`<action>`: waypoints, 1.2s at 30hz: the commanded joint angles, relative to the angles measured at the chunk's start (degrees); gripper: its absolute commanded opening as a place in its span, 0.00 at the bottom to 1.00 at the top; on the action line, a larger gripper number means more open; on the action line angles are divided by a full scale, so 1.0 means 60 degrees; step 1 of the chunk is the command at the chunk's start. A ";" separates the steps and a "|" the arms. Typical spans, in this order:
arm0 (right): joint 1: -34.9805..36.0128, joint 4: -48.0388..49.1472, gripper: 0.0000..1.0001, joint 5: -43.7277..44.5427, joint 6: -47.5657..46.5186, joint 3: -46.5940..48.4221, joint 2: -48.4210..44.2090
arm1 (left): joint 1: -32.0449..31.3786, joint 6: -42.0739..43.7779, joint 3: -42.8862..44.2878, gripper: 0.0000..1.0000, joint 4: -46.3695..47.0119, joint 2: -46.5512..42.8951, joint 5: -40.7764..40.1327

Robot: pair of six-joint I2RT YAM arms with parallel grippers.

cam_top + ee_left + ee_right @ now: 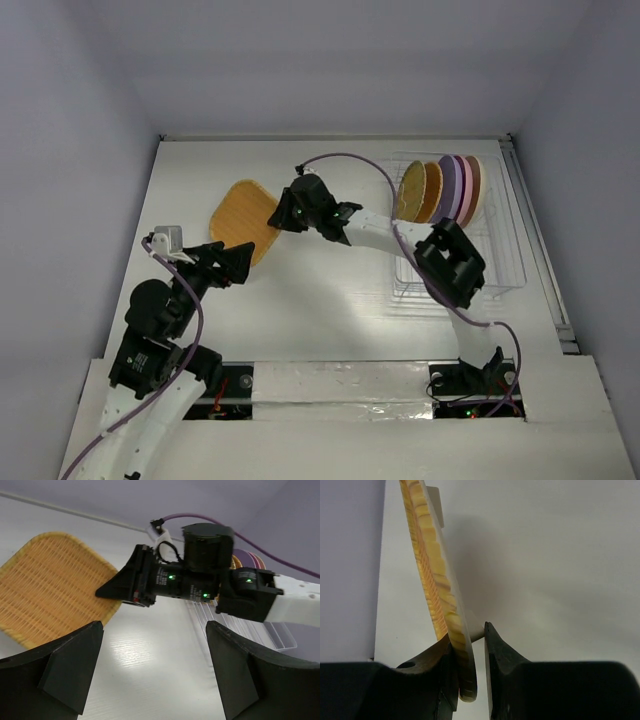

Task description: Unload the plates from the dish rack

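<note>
Orange-yellow woven-look rounded-square plate [243, 215] is pinched at its rim between our right gripper's [273, 222] jaws, while our left gripper's [242, 264] jaws gape wide.

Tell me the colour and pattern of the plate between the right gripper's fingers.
Orange-yellow plate, woven basket-like pattern; clearest in the left wrist view.

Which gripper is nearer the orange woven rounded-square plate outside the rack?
Right. The right gripper straddles the rim of the orange woven plate; the left gripper hangs open beside its near edge.
</note>
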 commanded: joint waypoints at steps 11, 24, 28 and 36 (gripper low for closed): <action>-0.0055 0.1268 0.27 -0.0141 0.1512 0.1354 0.1663 | 0.0282 0.0004 0.0188 0.83 0.0338 0.0440 0.0116; -0.0055 -0.0149 1.00 0.1542 -0.0010 0.0021 -0.0078 | 0.0370 0.0034 0.0174 0.84 0.0367 0.0499 0.0219; -0.0055 -0.0533 1.00 0.2289 -0.0787 -0.0725 -0.1758 | 0.0370 0.0034 0.0174 0.83 0.0367 0.0470 0.0219; -0.0478 -0.2448 0.00 0.5643 -0.2851 -0.2789 -0.5701 | 0.0545 0.0063 0.0130 0.67 0.0455 0.0485 0.0423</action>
